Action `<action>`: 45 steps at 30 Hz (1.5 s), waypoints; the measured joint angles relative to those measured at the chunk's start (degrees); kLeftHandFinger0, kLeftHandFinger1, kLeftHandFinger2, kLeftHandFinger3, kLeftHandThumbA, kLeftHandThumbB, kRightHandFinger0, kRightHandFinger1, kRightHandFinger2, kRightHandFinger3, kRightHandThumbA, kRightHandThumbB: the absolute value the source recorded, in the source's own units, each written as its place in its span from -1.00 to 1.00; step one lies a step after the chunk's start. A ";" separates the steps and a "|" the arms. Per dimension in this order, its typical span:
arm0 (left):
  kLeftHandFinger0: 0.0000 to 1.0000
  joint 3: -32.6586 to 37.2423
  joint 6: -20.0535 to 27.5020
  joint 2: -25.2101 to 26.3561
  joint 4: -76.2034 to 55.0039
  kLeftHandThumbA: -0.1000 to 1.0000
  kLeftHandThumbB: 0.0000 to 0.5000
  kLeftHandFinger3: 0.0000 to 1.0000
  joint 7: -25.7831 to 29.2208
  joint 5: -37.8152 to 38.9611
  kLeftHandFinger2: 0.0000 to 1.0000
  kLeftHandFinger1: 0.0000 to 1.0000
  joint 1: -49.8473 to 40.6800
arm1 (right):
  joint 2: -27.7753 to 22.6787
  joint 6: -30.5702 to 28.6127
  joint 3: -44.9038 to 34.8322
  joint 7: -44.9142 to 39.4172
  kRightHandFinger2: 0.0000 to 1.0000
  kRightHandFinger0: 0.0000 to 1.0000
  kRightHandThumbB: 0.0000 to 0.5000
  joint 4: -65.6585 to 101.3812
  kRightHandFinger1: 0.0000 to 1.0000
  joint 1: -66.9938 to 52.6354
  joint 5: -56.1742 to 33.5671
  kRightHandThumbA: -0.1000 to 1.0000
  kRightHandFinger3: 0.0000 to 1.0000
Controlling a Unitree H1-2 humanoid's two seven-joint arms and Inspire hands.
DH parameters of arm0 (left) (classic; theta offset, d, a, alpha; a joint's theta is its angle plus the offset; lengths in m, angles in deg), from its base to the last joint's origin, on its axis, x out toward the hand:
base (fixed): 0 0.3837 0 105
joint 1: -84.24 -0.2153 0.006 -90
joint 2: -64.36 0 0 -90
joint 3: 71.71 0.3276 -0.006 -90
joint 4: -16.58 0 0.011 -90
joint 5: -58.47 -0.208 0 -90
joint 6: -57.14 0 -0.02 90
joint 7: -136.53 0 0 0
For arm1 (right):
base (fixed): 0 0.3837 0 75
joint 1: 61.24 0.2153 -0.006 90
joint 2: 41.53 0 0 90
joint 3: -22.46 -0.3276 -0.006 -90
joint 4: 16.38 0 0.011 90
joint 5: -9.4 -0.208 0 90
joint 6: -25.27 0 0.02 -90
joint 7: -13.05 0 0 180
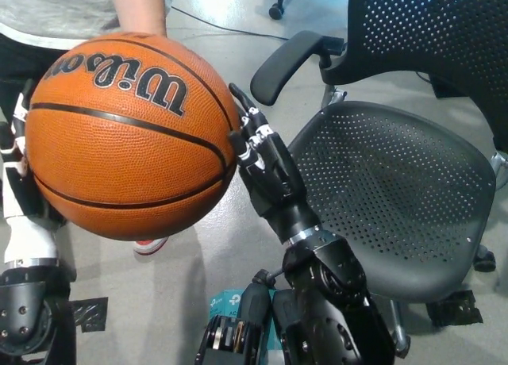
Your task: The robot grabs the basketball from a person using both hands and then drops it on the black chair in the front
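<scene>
Basketball held between two robot hands, black chair off to the right.

The white left robot hand sits against the ball's left side, mostly hidden — I cannot tell how its fingers lie. A person's forearm meets the ball from above. The black right robot hand presses spread fingers on its right side — the ball hangs above the floor, left of the chair seat.

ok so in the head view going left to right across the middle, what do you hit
left hand → basketball → right hand → black chair
</scene>
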 measured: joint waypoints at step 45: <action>1.00 9.83 -14.97 -7.09 -7.04 1.00 -0.33 1.00 13.18 -14.99 1.00 1.00 25.42 | 0.58 -1.60 -6.30 20.22 1.00 1.00 0.14 19.69 1.00 10.48 -1.49 1.00 1.00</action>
